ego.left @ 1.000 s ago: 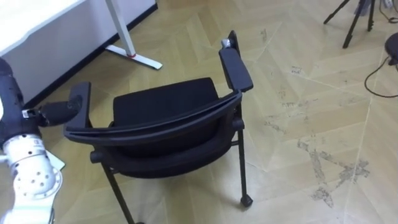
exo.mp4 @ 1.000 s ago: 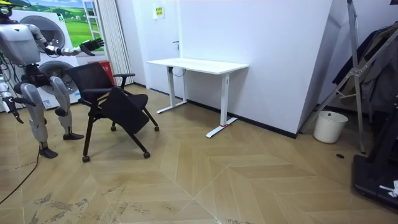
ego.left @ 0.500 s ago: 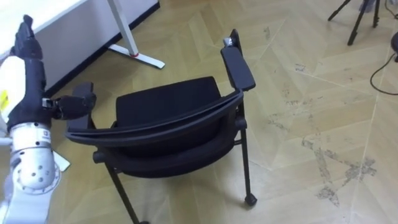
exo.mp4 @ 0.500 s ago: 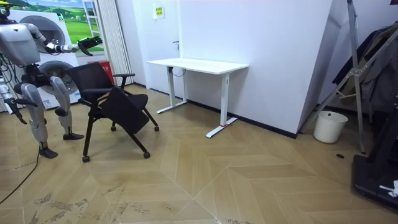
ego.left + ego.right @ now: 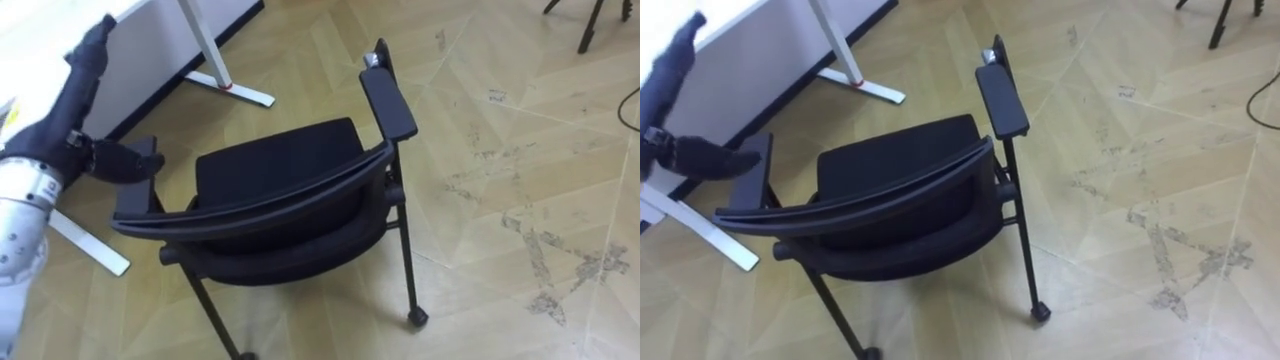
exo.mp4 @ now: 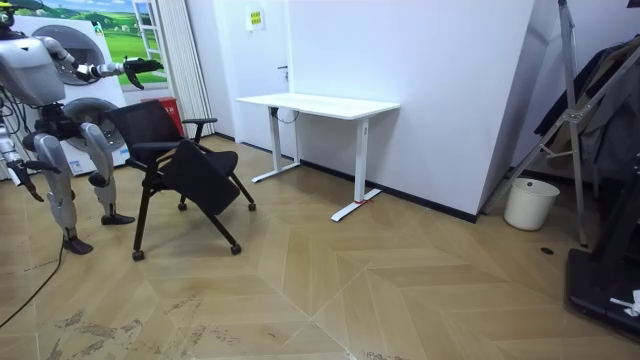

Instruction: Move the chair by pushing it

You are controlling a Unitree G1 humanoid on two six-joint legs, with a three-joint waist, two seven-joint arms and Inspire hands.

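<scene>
Left hand (image 5: 62, 118) raised higher | fingers (image 5: 92, 45) straight | above chair (image 5: 275, 175) armrest

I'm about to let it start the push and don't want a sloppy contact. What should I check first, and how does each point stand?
1. Robot behind the chair backrest: ok.
2. Left robot hand on chair: not ok. It is open, raised over the left armrest, and the room view shows a gap.
3. Right robot hand on chair: not ok. It hangs at the robot's side.
4. Chair standing on its legs: ok in the room view.
5. Route ahead: cannot tell. The desk stands ahead, its foot to the left of the seat.
</scene>
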